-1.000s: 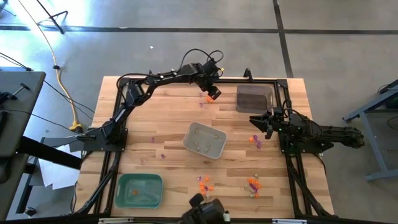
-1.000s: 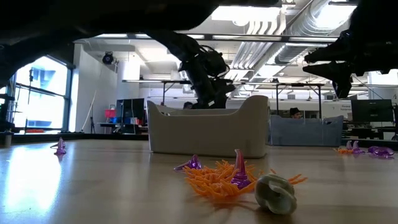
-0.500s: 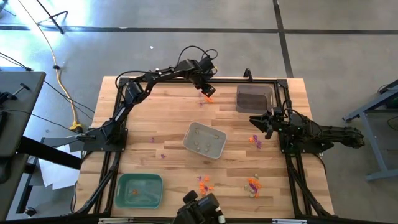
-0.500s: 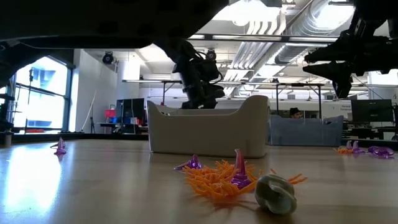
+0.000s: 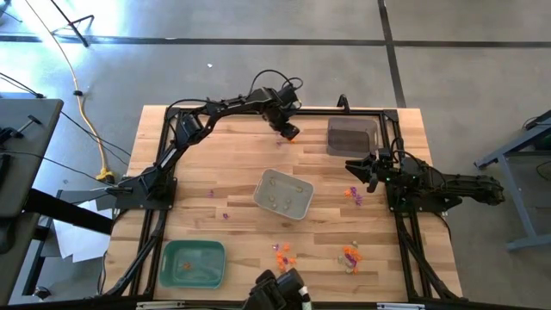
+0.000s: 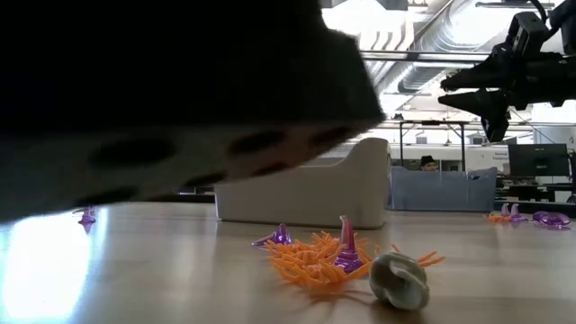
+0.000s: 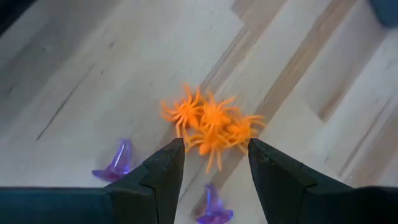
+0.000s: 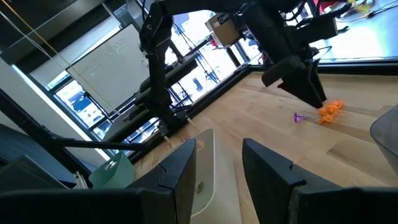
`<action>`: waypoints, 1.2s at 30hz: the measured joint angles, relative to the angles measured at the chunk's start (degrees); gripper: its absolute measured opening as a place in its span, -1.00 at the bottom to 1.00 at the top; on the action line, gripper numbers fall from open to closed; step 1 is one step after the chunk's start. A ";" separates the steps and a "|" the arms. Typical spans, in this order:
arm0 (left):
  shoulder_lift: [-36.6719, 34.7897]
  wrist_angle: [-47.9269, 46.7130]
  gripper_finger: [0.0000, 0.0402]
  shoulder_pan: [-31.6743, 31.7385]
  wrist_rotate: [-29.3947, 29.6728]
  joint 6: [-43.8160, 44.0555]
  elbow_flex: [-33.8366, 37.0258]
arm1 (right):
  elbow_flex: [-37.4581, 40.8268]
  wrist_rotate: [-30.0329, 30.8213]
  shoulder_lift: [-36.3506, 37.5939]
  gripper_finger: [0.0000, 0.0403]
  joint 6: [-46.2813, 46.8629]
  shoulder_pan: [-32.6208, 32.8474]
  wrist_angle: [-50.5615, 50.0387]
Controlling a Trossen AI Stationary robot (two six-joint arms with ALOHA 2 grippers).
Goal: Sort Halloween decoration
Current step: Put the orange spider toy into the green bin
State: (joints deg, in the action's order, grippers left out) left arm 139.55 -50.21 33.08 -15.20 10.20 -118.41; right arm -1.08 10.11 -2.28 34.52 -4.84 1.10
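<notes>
My left gripper (image 5: 290, 133) hangs open near the table's far edge, pointing steeply down over a clump of orange spiders (image 7: 211, 122). The clump lies on the wood just ahead of the fingertips (image 7: 214, 149), untouched. Two purple hats (image 7: 115, 163) (image 7: 214, 210) lie beside it. My right gripper (image 5: 353, 168) waits open and level at the right side, above the table. More decorations lie loose: an orange and purple group (image 5: 351, 195), another (image 5: 284, 252), and a spiky orange pile with a pale trinket (image 6: 396, 277).
A pale tray (image 5: 282, 194) stands mid-table with small pieces in it. A grey tray (image 5: 351, 136) sits at the far right and a green tray (image 5: 194, 263) at the near left. A dark blurred shape (image 6: 162, 90) blocks the low view's upper left.
My left gripper has sunk toward the orange spiders and tipped more steeply down, still open. A dark blurred shape has come across the low view and hides that arm there.
</notes>
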 joint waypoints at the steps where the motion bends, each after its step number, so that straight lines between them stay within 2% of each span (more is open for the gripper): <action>1: -0.01 0.52 -0.18 0.00 0.00 0.19 -0.04 | 0.00 0.02 0.00 -0.37 0.00 0.01 0.00; 12: 0.70 2.44 -0.18 1.35 -5.91 1.88 -0.04 | 0.00 0.02 0.00 -0.37 0.00 0.00 0.01; 23: 0.70 3.49 -0.18 3.32 -6.36 5.78 -0.04 | 0.02 0.01 0.00 -0.37 0.00 0.00 0.01; 28: 1.08 0.77 -0.18 3.39 -9.54 8.01 -0.04 | 0.01 0.01 0.00 -0.37 0.00 0.01 0.00; 36: 1.40 0.55 -0.18 3.63 -9.90 8.70 -0.04 | 0.02 0.02 0.00 -0.37 0.00 0.00 0.01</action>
State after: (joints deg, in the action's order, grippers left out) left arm 140.94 -49.66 36.71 -25.10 18.90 -118.45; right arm -1.06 10.13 -2.28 34.52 -4.84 1.10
